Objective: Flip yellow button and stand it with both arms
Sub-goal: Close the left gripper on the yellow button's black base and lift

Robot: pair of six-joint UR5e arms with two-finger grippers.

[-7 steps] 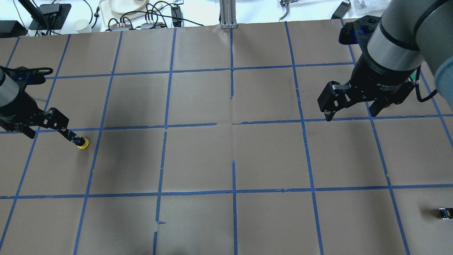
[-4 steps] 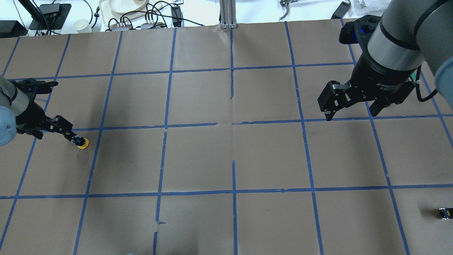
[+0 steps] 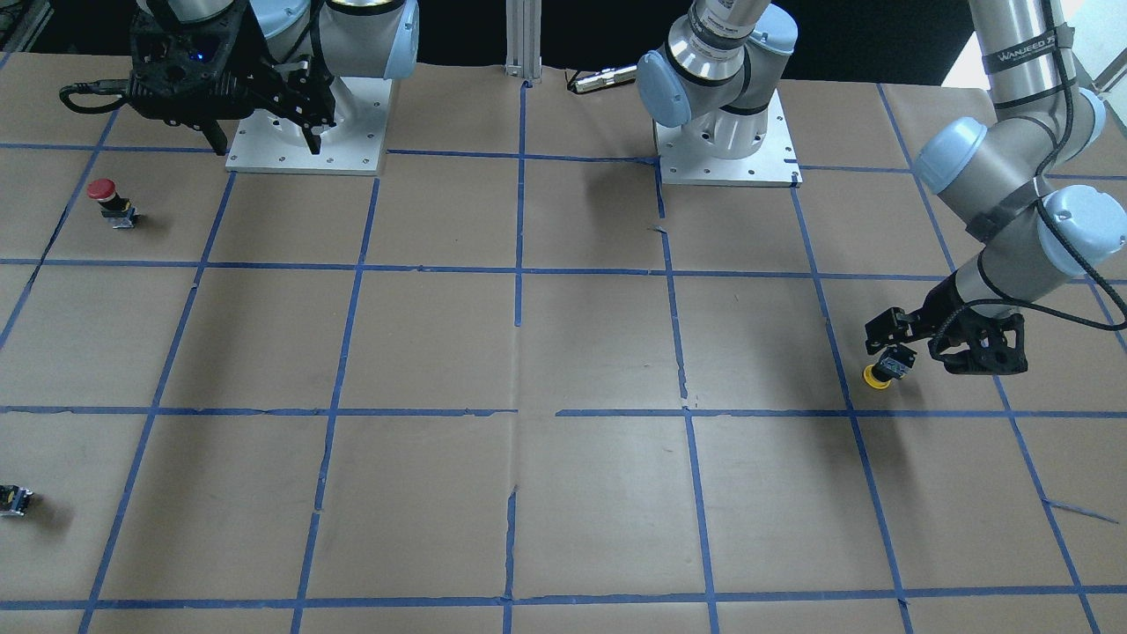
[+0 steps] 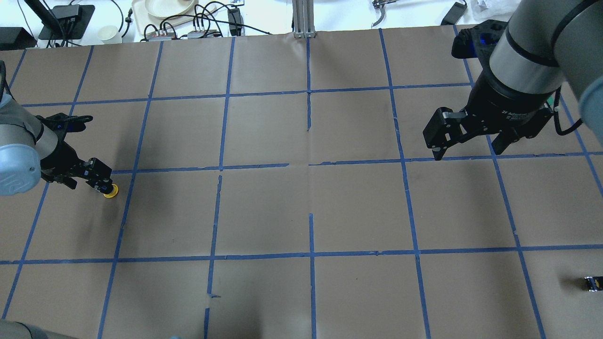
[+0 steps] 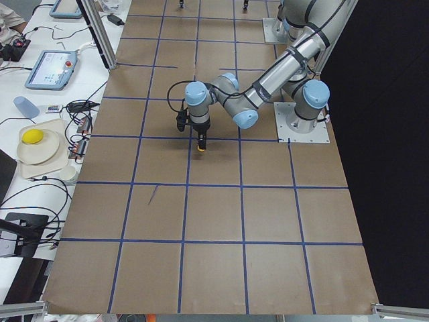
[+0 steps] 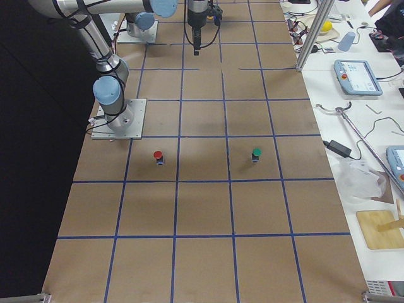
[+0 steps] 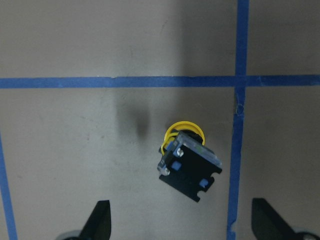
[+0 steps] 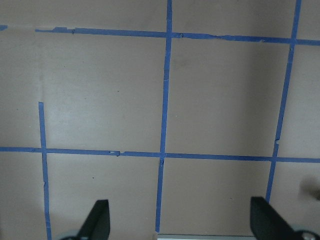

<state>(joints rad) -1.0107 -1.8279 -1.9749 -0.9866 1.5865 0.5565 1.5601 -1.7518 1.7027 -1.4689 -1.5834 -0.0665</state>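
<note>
The yellow button point(image 7: 187, 162) rests on the brown paper with its yellow cap down and its black contact block up, a little tilted. It also shows in the overhead view point(image 4: 110, 190), the front view point(image 3: 880, 372) and the left side view point(image 5: 202, 147). My left gripper point(image 4: 89, 181) hangs just above it, open, one finger point(image 7: 97, 220) on each side and clear of the button; it also shows in the front view point(image 3: 920, 348). My right gripper point(image 4: 468, 150) is open and empty, high over the far right of the table, also seen in the front view point(image 3: 264, 136).
A red-capped button point(image 3: 106, 201) and a green-capped one point(image 6: 256, 153) stand on the right arm's side. The red-capped one is near the right front edge. Blue tape lines grid the paper. Cables and a tray lie beyond the far edge.
The left arm has come down toward the button. The button stays in place. The right arm has not moved.
</note>
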